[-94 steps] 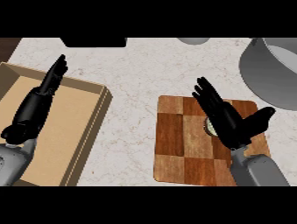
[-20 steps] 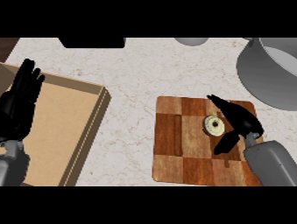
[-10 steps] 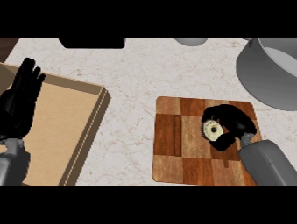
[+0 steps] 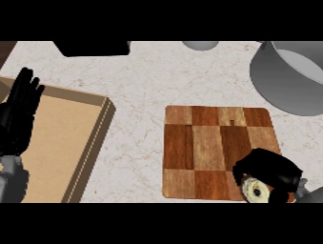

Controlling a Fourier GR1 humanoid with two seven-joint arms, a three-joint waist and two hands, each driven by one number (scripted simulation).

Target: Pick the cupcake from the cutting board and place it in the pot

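Note:
My right hand [image 4: 268,169] is curled round the cupcake [image 4: 256,191], whose pale top shows under the fingers, at the near right corner of the chequered wooden cutting board [image 4: 206,143]. The grey pot [image 4: 297,81] stands at the far right, well beyond the hand. At the left edge my left hand [image 4: 15,114] rests open, fingers up, over the cardboard box.
A shallow cardboard box [image 4: 58,138] lies at the left on the pale marble counter [image 4: 143,86]. A dark object [image 4: 93,47] and a small grey round thing [image 4: 200,45] sit along the far edge.
My right hand has closed on the cupcake and pulled it back toward the near right corner of the board. The left hand has moved a little to the left.

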